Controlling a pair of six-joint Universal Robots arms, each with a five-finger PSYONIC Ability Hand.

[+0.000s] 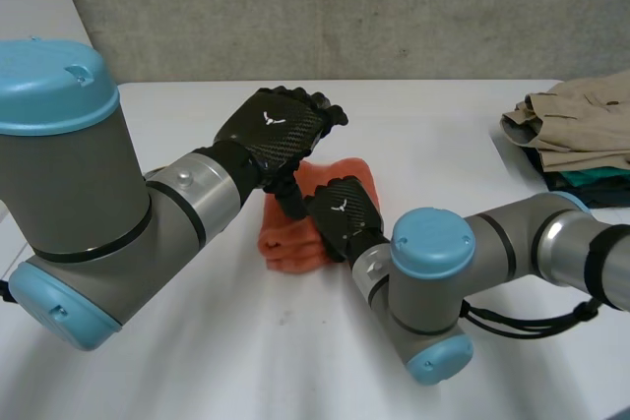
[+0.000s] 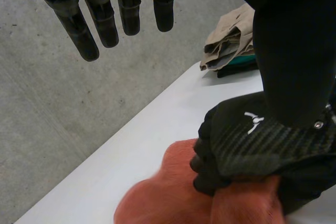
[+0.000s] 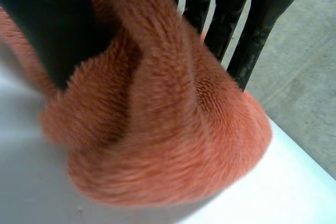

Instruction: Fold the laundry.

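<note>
Pinching a raised fold of the orange fleecy cloth between its thumb and its nearly straight fingers, the right hand sits at the cloth's three o'clock edge, knuckles up. In the right wrist view the pile of the fabric bulges out past the thumb and hides the fingertips. The rest of the cloth lies bunched in a thick bundle on the white table, near its middle.

At about eleven o'clock from the right hand, the left hand hovers over the cloth's far edge. Its fingers hang straight and apart with nothing between them. Its thumb points down close to the right hand, but I cannot tell whether the two touch.

Well apart, at two o'clock from the cloth, a pile of folded clothes rests by the table's edge, with a khaki garment on top and a teal piece under it.
</note>
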